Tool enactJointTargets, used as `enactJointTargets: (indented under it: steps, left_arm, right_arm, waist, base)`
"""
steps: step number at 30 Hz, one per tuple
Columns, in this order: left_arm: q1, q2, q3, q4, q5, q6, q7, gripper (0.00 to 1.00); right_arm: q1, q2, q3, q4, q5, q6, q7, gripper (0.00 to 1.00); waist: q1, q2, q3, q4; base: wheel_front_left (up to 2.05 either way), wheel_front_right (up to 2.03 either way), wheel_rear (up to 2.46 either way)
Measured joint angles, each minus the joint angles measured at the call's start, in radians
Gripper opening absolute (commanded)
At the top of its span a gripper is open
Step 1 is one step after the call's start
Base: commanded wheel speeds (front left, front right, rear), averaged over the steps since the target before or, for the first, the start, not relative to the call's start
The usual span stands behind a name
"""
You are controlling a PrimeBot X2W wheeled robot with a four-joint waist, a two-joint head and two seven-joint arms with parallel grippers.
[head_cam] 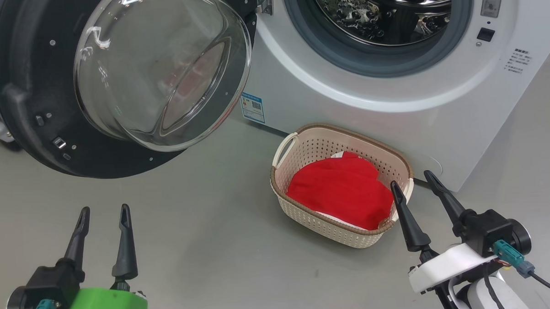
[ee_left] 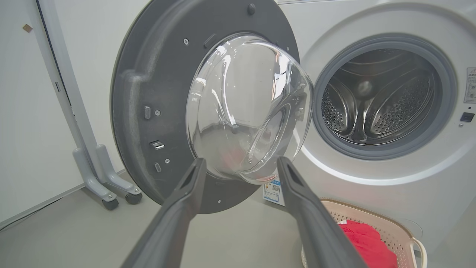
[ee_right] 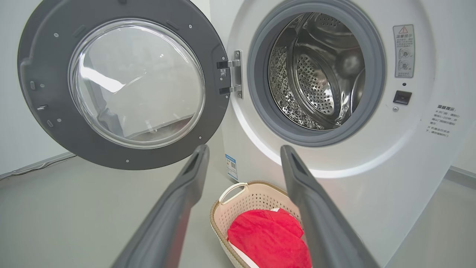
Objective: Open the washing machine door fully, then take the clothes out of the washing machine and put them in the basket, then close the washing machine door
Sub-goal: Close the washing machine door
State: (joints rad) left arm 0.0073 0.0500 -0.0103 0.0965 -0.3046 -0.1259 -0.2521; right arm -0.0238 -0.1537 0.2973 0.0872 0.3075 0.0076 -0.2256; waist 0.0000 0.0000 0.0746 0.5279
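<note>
The washing machine point(head_cam: 391, 91) stands at the back with its door point(head_cam: 117, 82) swung wide to the left, its glass bowl bulging toward me. Its steel drum point(ee_right: 316, 70) looks bare inside. Red clothes point(head_cam: 342, 188) lie in the cream basket point(head_cam: 302, 146) on the floor before the machine. My left gripper point(head_cam: 104, 214) is open at the lower left, below the door, holding nothing. My right gripper point(head_cam: 412, 179) is open at the lower right, just right of the basket, with nothing between its fingers. The door point(ee_left: 208, 108), the basket point(ee_right: 241, 203) and the clothes point(ee_right: 267, 238) also appear in the wrist views.
A grey stand on castors point(ee_left: 108, 186) stands by the wall left of the door. The grey floor point(head_cam: 205, 248) stretches between the grippers and the machine. A blue label point(head_cam: 252, 107) sits at the machine's lower left corner.
</note>
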Motion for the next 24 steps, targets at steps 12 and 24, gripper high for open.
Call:
enactJointTargets:
  steps: [12, 24]
  left_arm:
    - [0.0, -0.001, 0.002, 0.001, 0.014, 0.0, 0.0, 0.27]
    - [0.0, -0.002, 0.012, 0.0, 0.018, 0.0, 0.0, 0.0]
  right_arm:
    - [0.0, 0.001, -0.001, 0.002, 0.0, -0.001, 0.0, 1.0]
    - [0.0, 0.004, 0.004, 0.0, 0.0, -0.001, 0.0, 1.0]
  waist:
    - [0.0, 0.0, -0.004, -0.002]
    - [0.0, 0.0, 0.004, -0.002]
  base:
    - [0.0, 0.0, 0.0]
    - [0.0, 0.0, 0.0]
